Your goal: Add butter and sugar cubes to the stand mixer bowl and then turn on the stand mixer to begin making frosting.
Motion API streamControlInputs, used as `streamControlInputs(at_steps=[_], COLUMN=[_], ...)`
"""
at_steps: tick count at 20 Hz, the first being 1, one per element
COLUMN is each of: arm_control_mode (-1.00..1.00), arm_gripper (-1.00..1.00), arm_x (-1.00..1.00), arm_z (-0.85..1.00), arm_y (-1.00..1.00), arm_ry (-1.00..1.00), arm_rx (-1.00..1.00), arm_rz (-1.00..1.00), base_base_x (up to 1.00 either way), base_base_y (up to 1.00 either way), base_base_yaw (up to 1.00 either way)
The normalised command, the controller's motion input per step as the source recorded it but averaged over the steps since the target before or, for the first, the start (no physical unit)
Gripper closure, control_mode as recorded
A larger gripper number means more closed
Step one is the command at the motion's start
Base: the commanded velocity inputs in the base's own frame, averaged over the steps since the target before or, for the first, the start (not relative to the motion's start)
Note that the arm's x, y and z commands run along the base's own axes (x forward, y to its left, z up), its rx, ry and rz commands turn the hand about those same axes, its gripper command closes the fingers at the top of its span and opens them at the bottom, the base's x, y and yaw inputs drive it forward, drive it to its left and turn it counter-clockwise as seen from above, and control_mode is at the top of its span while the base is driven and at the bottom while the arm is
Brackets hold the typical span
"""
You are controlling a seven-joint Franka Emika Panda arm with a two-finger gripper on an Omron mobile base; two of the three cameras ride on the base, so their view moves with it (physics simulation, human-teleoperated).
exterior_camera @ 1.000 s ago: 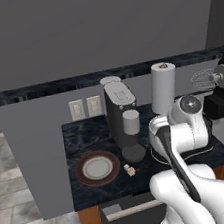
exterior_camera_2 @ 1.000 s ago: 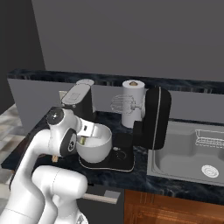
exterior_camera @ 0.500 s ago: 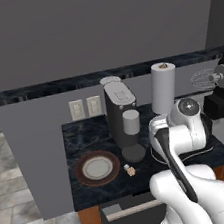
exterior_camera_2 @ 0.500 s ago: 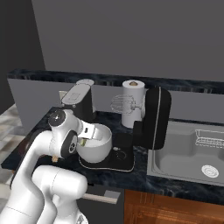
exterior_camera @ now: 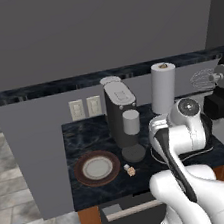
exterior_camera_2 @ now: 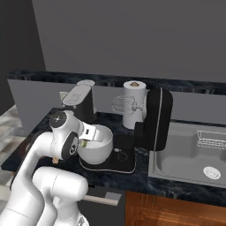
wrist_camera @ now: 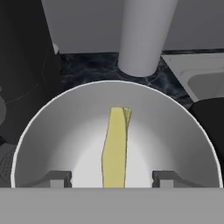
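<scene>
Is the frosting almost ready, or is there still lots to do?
Some is done: the butter is inside the stand mixer bowl, between the end effector's open fingers. Nothing is in hand. The sugar cubes still sit on the counter beside the plate. They need to go in, then the stand mixer gets switched on.

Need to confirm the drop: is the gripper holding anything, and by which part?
Nothing. The gripper is open, its fingers apart from the butter, which is in the bowl.
</scene>
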Motion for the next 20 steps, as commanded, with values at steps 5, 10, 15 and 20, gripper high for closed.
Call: streamControlInputs(at_steps=[5, 10, 15, 20], arm_control_mode=[-1.00, -1.00, -1.00, -1.00], arm_gripper=[-1.00, -1.00, -1.00, -1.00], arm_x=[0.00, 0.06, 0.18, 0.17], arm_z=[0.00, 0.00, 0.13, 0.25], arm_y=[0.00, 0.00, 0.00, 0.00], arm_ry=[0.00, 0.00, -0.01, -0.03], arm_rx=[0.00, 0.00, 0.00, 0.00], arm_rz=[0.00, -0.01, 0.00, 0.00], base_base_x=[0.00, 0.00, 0.00, 0.00], base_base_y=[0.00, 0.00, 0.00, 0.00], base_base_yaw=[0.00, 0.00, 0.00, 0.00])
